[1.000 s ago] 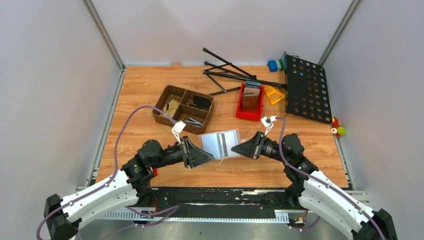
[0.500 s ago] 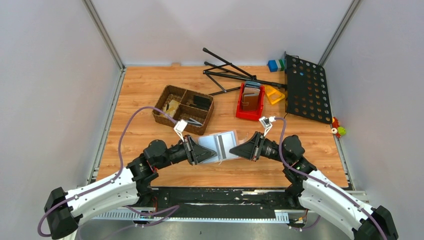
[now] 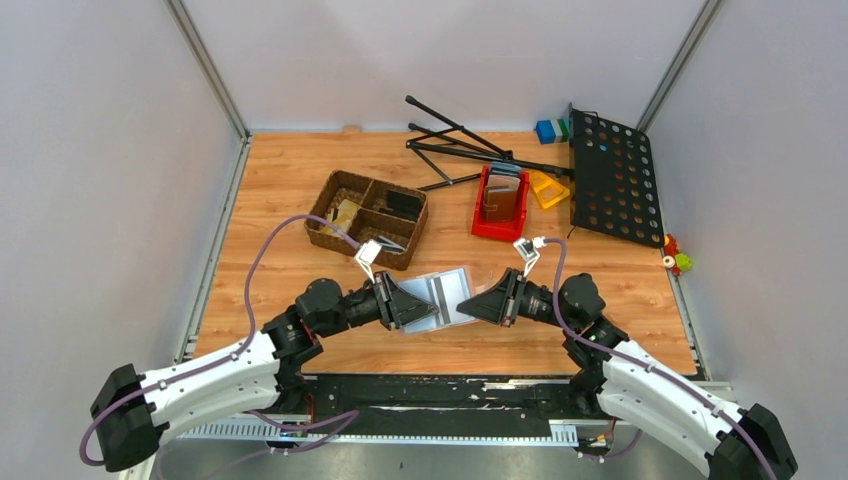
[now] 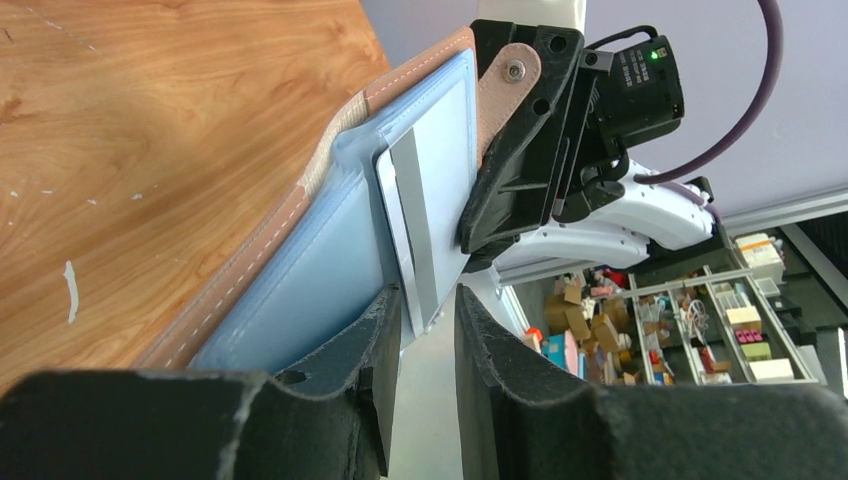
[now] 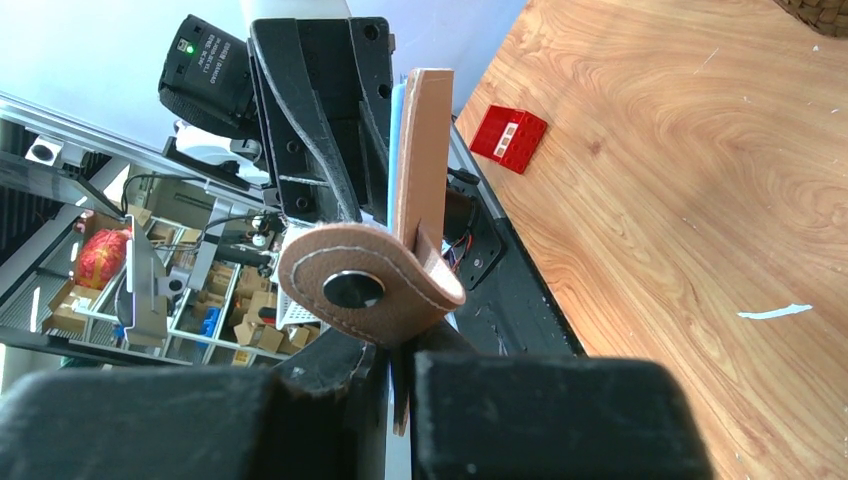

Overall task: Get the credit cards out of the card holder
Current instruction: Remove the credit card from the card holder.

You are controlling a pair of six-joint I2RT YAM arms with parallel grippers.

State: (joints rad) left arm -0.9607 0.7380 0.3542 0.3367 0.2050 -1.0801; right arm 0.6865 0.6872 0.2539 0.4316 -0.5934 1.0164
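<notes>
The card holder (image 3: 446, 290) hangs open well above the table between both grippers, taupe-brown outside (image 5: 425, 150) and light grey-blue inside (image 4: 300, 290). My right gripper (image 3: 466, 303) (image 5: 400, 365) is shut on its brown edge, just under the snap tab (image 5: 365, 285). A silvery grey credit card (image 4: 430, 220) sticks out of an inner slot. Its lower corner lies between the fingers of my left gripper (image 3: 428, 308) (image 4: 428, 300), which stand apart with a clear gap, so the gripper is open. No black card shows.
A wicker basket (image 3: 345, 190) stands behind the left arm. A red bin (image 3: 497, 228) holding wallets sits at the back middle, with black stand legs (image 3: 460, 140) and a black perforated panel (image 3: 612, 180) beyond it. A small red block (image 5: 508, 135) lies near the table's front edge.
The left arm has reached further right, bringing its fingers onto the card's corner. The right gripper and the card holder have shifted slightly left and nearer. The right grip is unchanged.
</notes>
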